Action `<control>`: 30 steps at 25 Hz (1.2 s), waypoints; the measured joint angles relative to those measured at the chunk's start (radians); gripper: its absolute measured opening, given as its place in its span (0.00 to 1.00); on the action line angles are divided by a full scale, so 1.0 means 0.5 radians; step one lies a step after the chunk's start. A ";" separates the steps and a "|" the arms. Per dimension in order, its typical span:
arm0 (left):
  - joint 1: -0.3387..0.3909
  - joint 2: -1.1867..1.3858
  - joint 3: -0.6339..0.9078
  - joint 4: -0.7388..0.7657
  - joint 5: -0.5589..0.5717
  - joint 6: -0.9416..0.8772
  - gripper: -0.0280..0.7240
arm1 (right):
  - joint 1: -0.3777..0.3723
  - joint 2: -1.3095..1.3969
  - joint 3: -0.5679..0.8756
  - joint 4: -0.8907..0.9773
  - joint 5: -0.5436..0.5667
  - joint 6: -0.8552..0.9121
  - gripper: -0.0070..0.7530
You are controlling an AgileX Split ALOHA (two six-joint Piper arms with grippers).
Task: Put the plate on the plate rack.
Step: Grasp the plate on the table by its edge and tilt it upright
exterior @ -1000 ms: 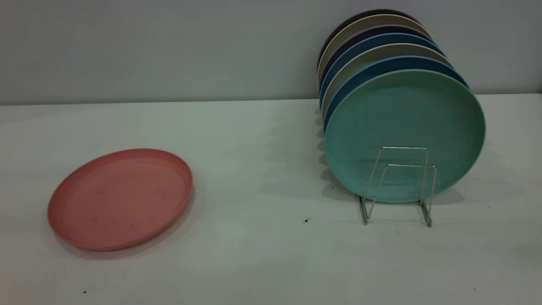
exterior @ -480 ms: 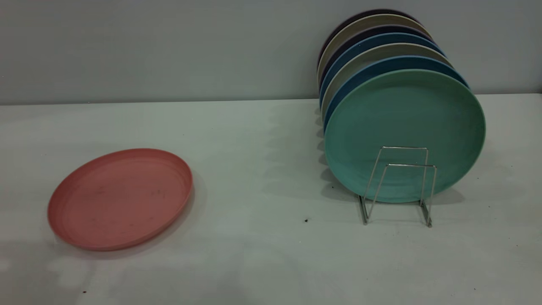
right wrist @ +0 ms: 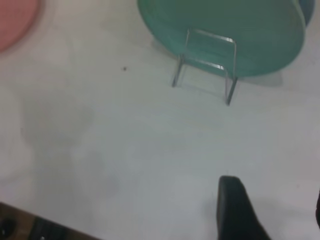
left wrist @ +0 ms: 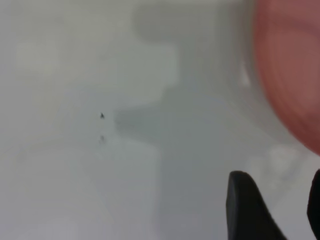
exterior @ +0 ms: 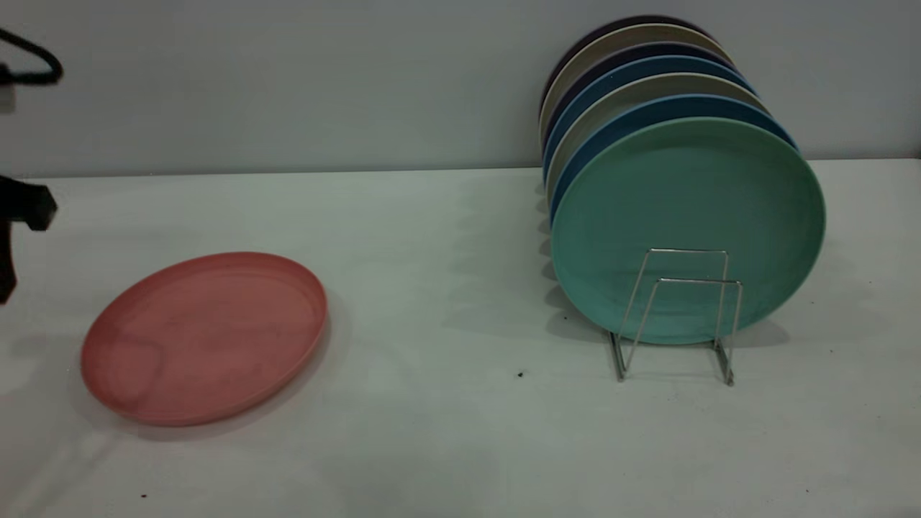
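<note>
The salmon-pink plate [exterior: 205, 337] lies flat on the white table at the left. It also shows in the left wrist view [left wrist: 295, 75] and at a corner of the right wrist view [right wrist: 15, 17]. The silver wire plate rack [exterior: 698, 281] stands at the right, and its two front loops hold nothing; it also shows in the right wrist view [right wrist: 210, 35]. My left arm [exterior: 18, 205] shows at the left edge, above the table beside the plate. My left gripper [left wrist: 279, 175] is open and empty over bare table. My right gripper [right wrist: 274, 187] is open and empty, in front of the rack.
A mint-green plate [exterior: 683, 208] stands upright in the rack behind the front loops, with several blue, beige and dark plates [exterior: 633, 79] behind it. A grey wall [exterior: 288, 86] runs behind the table [exterior: 446, 446].
My left arm has come into the exterior view at the left edge, and its shadow now falls on the pink plate. The plate and rack have not moved.
</note>
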 joint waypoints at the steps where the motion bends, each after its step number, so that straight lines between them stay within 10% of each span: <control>1: 0.007 0.059 -0.036 0.000 0.004 0.008 0.49 | 0.000 0.023 0.000 0.002 -0.023 -0.005 0.54; 30: 0.010 0.921 -0.821 -0.144 0.141 0.264 0.49 | 0.000 0.195 0.000 0.097 -0.143 -0.105 0.54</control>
